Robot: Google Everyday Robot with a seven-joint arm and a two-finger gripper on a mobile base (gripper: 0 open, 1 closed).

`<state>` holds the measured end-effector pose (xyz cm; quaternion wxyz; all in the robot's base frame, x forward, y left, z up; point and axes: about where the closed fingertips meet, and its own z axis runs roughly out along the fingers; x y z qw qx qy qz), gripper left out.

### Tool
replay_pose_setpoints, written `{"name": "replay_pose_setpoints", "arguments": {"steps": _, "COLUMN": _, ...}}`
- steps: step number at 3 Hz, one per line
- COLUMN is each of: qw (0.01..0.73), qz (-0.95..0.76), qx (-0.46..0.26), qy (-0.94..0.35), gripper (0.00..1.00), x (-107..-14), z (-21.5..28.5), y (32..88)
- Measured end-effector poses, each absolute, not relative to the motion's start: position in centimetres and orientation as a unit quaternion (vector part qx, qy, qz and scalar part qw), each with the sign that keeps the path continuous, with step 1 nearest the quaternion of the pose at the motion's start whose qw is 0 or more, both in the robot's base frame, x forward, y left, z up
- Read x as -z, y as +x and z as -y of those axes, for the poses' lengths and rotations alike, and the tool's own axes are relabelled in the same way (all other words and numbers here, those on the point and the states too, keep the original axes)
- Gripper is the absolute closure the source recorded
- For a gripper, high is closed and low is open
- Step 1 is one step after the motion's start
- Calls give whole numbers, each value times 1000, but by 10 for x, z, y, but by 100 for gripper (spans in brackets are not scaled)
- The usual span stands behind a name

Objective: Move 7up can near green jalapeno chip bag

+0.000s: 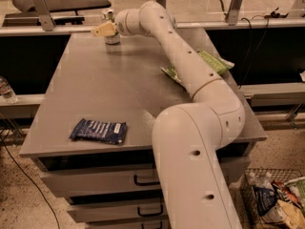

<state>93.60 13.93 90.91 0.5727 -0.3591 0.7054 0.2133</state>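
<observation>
Grey table (90,87): at its far edge the gripper (102,31) sits against the 7up can (113,39), grip impossible to tell. The green jalapeno chip bag (215,62) lies well apart, right.

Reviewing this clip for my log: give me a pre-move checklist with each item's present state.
1. Reach: gripper at the 7up can, far-left corner of the table: ok.
2. Hold on the can secure: cannot tell.
3. Can upright: ok.
4. Target: green jalapeno chip bag found at the right edge, partly behind the arm: ok.
5. Can near the bag: not ok, well apart.
6. Path: blue packet lies aside, near the front edge: ok.
</observation>
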Motion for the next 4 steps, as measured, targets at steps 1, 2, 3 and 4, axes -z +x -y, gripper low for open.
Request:
{"name": "replay_pose_setpoints", "arguments": {"steps": 1, "qw": 578, "qz": -705, "qx": -203, "qy": -358, "gripper": 39, "x": -919, "z": -136, "y": 938}}
{"name": "replay_pose_setpoints", "arguments": {"steps": 2, "qw": 585, "qz": -705, "qx": -186, "qy": -356, "gripper": 64, "x": -929, "z": -127, "y": 937}}
{"name": "replay_pose_setpoints", "arguments": {"steps": 3, "qw": 592, "qz": -701, "qx": -176, "qy": -357, "gripper": 87, "x": -938, "z": -121, "y": 933}}
{"name": "replay_pose_setpoints", "arguments": {"steps": 4, "qw": 597, "qz": -694, "qx": -157, "qy": -371, "gripper": 100, "x": -953, "z": -105, "y": 918}}
